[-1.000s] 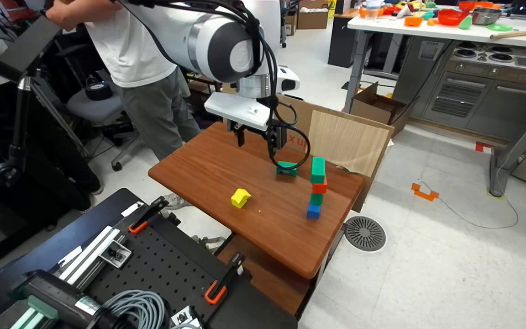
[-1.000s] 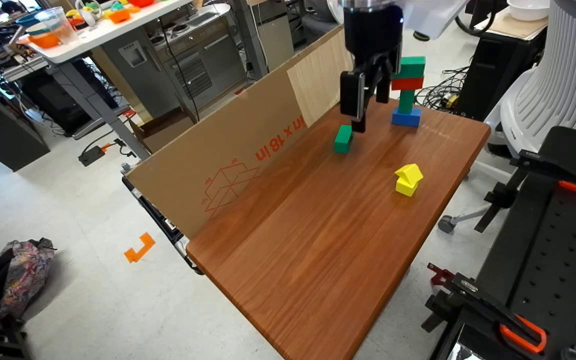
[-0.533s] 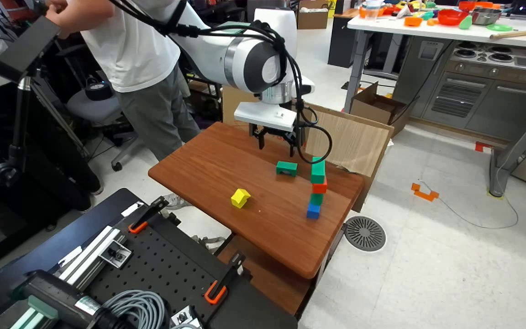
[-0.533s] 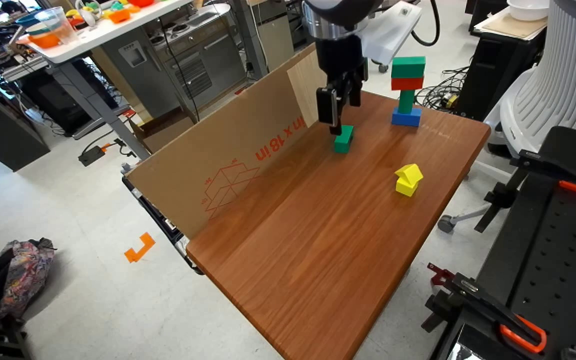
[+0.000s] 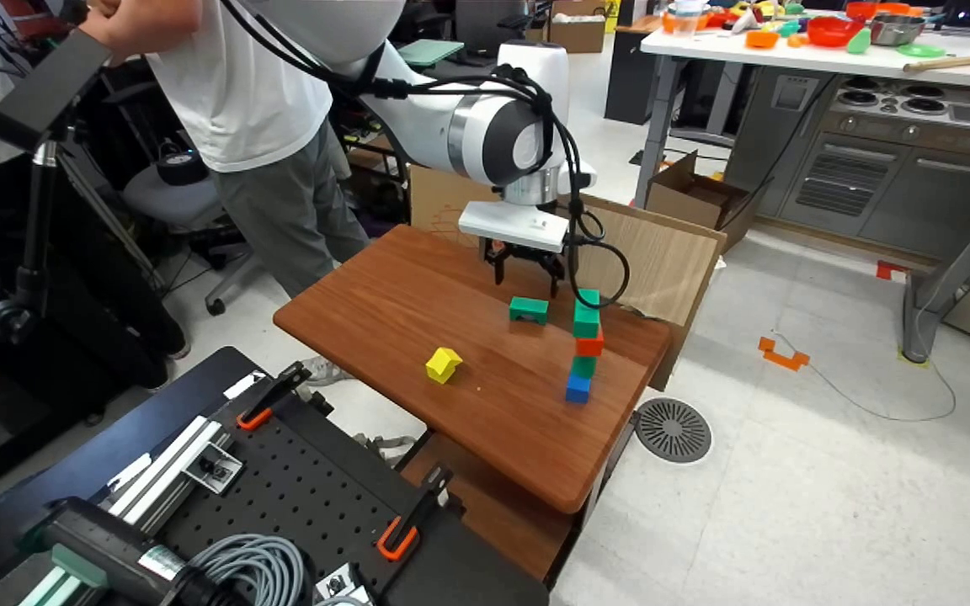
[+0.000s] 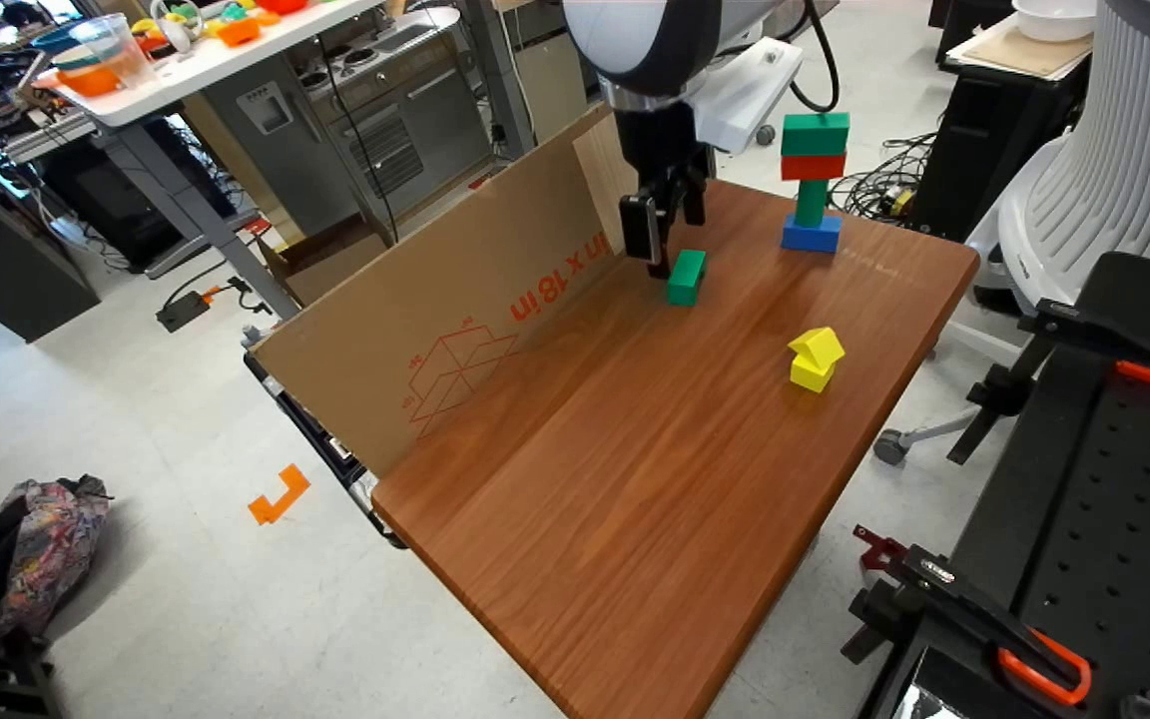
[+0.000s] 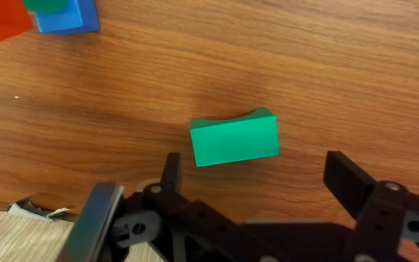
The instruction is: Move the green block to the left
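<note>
green block (image 7: 235, 142) lies on the table (image 6: 625, 479) near the parted pincer (image 5: 527, 284).

In an exterior view, lone block (image 5: 528, 306) on table (image 5: 384, 295), stack (image 5: 588, 346) to its right; block pair (image 5: 444, 365) front-left.

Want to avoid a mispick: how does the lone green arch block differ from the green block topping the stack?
Support: the green arch block sits on the table; the top green block rests on a red block.
Shape: the green arch block has a curved cutout; the top green block's visible faces look flat.
Both are oblong and green.
</note>
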Robot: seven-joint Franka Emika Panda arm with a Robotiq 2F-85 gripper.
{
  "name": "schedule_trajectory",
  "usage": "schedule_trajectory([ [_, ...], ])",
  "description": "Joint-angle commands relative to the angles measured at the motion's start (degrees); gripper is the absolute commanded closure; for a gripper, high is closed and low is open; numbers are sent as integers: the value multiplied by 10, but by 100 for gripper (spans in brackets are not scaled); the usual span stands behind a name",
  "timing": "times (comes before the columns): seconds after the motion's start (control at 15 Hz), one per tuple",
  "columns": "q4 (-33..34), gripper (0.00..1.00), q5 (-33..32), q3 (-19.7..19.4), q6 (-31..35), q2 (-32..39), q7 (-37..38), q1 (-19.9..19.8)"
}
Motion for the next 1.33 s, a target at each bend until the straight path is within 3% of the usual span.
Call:
schedule_trajectory([
  [0.0,56,0,-12,4,-41,36,-8,-10],
  [0.93,116,0,-31,-2,-81,90,-13,-6],
  [1.0,118,21,-32,-2,-80,92,-14,-6],
  [1.27,124,51,-37,-2,-83,96,-14,-5],
])
